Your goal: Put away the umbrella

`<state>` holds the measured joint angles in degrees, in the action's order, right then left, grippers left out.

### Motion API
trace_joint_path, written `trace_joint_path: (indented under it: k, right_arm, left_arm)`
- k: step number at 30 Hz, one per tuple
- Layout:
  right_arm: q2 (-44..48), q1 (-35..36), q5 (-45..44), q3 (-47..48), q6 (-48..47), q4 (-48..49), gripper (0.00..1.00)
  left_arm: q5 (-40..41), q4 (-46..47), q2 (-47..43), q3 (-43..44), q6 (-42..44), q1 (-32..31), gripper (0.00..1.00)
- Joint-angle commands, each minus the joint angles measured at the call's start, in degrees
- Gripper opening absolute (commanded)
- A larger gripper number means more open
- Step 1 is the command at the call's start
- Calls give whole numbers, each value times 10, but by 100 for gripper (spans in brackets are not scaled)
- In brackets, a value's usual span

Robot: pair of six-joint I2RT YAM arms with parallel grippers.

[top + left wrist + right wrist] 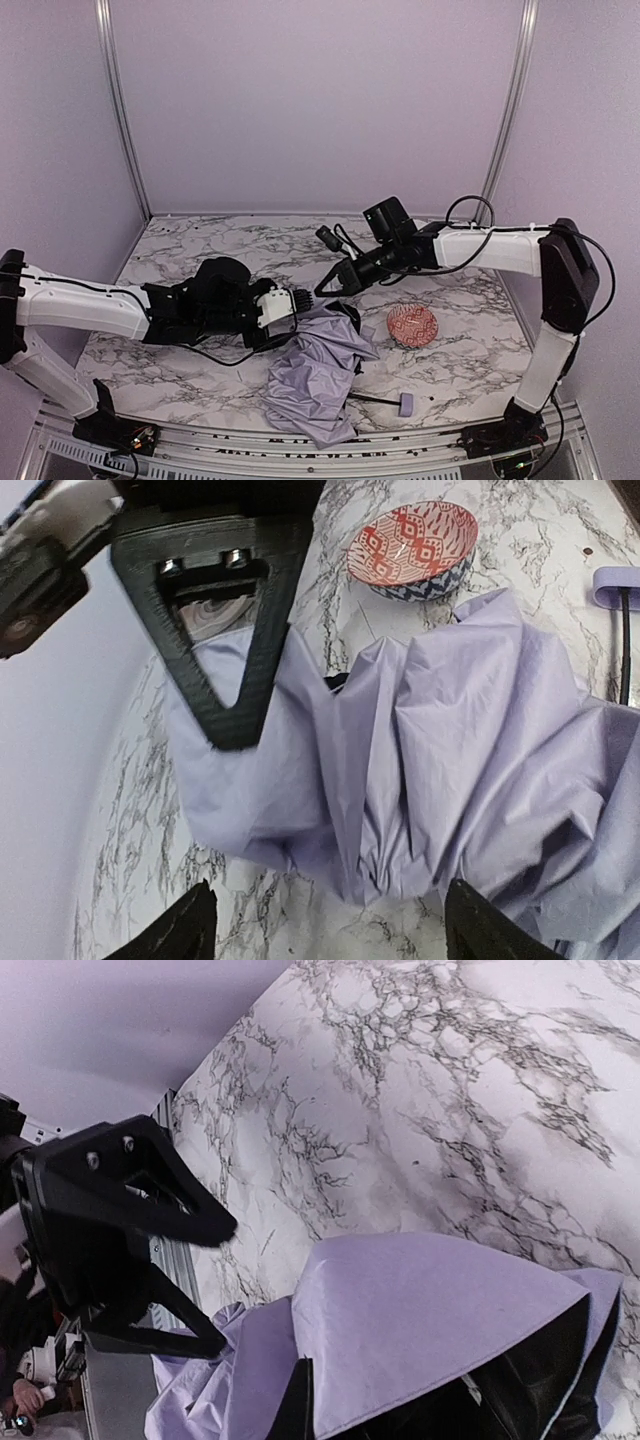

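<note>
The umbrella [318, 378] lies crumpled at the table's front middle, its pale lavender fabric bunched and the black underside showing at the top. Its thin black shaft runs right to the small lavender handle [406, 404]. My left gripper [292, 306] stands open at the fabric's left edge. In the left wrist view its jaws [335, 925] are spread wide, with the umbrella folds [450, 730] just ahead and nothing between them. My right gripper [323, 289] reaches in from the right and is shut on a raised flap of the umbrella [430, 1310], which hides only the tips of that right gripper [305, 1390].
A red patterned bowl [412, 325] sits just right of the umbrella, also in the left wrist view as the bowl [412, 550]. The two grippers are close together over the fabric. Lavender walls enclose the marble table [200, 250] at the back and sides.
</note>
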<state>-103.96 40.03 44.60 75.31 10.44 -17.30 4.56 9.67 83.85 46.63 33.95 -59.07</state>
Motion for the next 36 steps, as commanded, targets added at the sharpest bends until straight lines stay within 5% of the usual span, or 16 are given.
trace_joint_path:
  k: [1,7,17,19,26,36]
  right_arm:
    - [51,-24,-4,-23,26,48,0]
    - [71,-38,-12,-30,37,65,0]
    - [69,-40,-42,-2,43,76,0]
    - [67,-40,-52,-4,50,89,0]
    - [91,-57,-95,-53,76,112,0]
    - [181,-76,-186,-203,110,111,0]
  left_arm:
    - [-44,45,-56,-43,-111,44,82]
    - [-184,43,-4,-68,-150,50,79]
    - [-251,46,131,7,-149,31,77]
    - [-265,49,155,19,-158,29,68]
    - [-276,65,178,14,-183,25,2]
    - [-188,90,133,-63,-218,25,0]
